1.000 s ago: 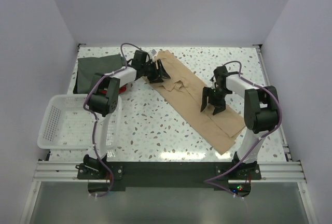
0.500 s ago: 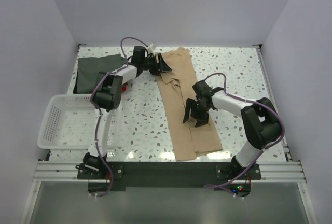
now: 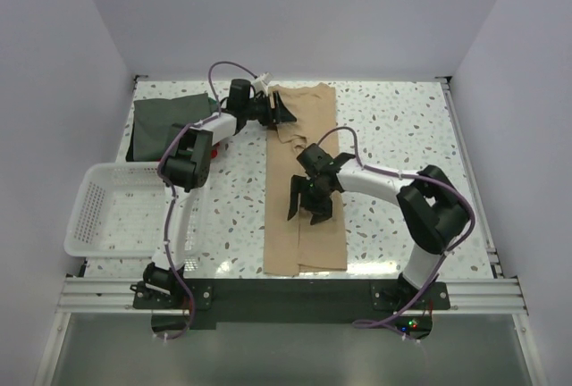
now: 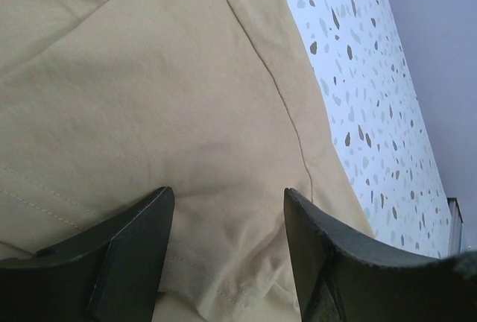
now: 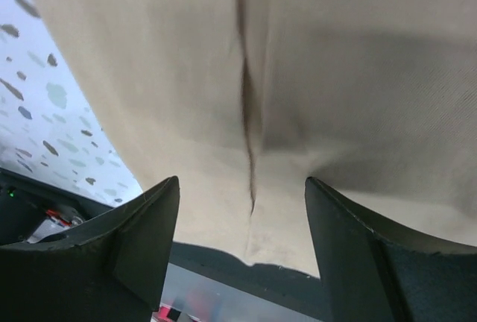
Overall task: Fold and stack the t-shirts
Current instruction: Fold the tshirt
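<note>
Tan t-shirt (image 3: 304, 247) runs near-to-far, left jaws spread open on its far end, right jaws open at mid-length.

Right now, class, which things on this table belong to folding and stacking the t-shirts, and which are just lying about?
For the job:
tan t-shirt, laid out long mid-table
dark green t-shirt, far left corner

Lying about:
white mesh basket, near left edge
</note>
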### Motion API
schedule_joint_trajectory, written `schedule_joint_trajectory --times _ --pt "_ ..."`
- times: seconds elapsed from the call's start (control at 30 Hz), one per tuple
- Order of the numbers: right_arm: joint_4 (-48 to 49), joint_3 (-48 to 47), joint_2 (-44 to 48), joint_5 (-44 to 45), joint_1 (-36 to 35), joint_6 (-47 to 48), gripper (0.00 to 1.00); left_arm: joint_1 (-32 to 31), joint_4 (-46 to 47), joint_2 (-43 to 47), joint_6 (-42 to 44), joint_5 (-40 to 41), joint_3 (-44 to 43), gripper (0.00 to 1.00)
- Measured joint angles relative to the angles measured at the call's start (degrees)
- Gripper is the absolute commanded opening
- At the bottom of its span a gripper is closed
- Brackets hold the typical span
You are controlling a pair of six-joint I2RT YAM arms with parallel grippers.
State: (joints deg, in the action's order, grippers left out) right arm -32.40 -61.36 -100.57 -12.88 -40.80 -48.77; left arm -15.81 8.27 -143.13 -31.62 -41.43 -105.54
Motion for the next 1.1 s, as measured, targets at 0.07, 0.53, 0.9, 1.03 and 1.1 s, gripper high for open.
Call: schedule_joint_trajectory --times 0.07,0.53,0.9,1.03,1.1 --pt "-2.9 -2.6 -0.3 0.3 -1.1 0.4 0.72 0.0 0.3 0.1 0.7 0.1 0.0 0.67" --pt "-19.5 3.7 17.2 4.9 -1.8 4.0 0.72 -2.5 -6.9 26.3 2.1 9.5 12.6 0.68" --pt "-20.2 13.0 18.4 4.6 -1.9 4.7 0.51 -14.3 -19.9 61.4 3.6 22.8 50.9 0.68" --pt "-18.8 16.3 18.4 4.4 -1.8 4.9 0.48 -17.3 -26.5 66.9 0.6 27.8 61.8 0.67" --pt "-18.7 18.0 18.4 4.3 -1.9 4.9 0.47 -19.0 -28.5 70.1 -1.6 29.4 66.3 0.67"
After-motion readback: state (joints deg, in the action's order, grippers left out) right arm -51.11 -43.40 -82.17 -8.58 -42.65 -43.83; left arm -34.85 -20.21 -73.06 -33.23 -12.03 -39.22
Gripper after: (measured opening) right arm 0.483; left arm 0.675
